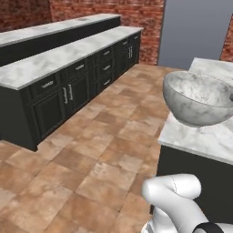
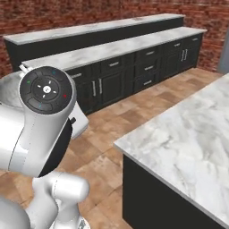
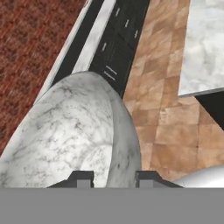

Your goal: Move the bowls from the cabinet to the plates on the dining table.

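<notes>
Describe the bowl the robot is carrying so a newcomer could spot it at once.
Start at the dining table, the marble-topped block with dark sides on the tiled floor. Hanging in the air by its near corner is the marbled bowl, its rim pinched in the gripper jaws. It is round, deep, white-grey veined, and the one dish here.

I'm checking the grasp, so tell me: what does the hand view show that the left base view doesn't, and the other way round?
Hand view: the gripper shut on the marbled bowl, one fingertip inside its rim, one outside. Left base view: the bowl's rounded outside, held up off any surface, and a grey panel in the brick wall. Both: the bowl, the dining table, the tiled floor and the dark counters.
</notes>
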Controlling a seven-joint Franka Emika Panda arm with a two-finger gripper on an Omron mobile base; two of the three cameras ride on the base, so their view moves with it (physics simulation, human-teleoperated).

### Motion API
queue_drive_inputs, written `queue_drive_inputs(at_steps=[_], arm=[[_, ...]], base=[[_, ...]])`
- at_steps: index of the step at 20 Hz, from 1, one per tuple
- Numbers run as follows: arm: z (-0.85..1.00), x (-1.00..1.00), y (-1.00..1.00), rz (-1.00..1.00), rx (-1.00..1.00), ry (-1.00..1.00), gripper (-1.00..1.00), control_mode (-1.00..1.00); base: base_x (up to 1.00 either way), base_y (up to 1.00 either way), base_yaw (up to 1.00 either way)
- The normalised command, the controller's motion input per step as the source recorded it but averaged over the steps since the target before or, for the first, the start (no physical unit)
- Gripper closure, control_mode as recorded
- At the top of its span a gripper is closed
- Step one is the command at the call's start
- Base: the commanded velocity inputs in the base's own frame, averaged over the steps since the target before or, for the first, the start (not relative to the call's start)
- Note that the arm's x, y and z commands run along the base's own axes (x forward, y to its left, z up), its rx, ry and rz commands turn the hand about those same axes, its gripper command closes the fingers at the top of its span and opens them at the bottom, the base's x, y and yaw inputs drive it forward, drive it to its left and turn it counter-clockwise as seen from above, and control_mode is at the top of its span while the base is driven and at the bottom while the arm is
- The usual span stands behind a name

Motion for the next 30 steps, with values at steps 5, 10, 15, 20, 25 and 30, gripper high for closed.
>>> queue_drive_inputs(at_steps=[5, 10, 15, 20, 25, 30], arm=[[0.0, 0.0, 0.0, 0.0, 0.0, 0.0, 1.0, 1.0], [0.0, 0.0, 0.0, 0.0, 0.0, 0.0, 1.0, 1.0], [0.0, 0.0, 0.0, 0.0, 0.0, 0.0, 1.0, 1.0], [0.0, 0.0, 0.0, 0.0, 0.0, 0.0, 1.0, 1.0], [0.0, 0.0, 0.0, 0.0, 0.0, 0.0, 1.0, 1.0], [0.0, 0.0, 0.0, 0.0, 0.0, 0.0, 1.0, 1.0]], base=[[0.58, 1.0, 0.0], [0.51, 1.0, 0.0], [0.47, 1.0, 0.0], [0.52, 1.0, 0.0], [0.52, 1.0, 0.0], [0.48, 1.0, 0.0]])
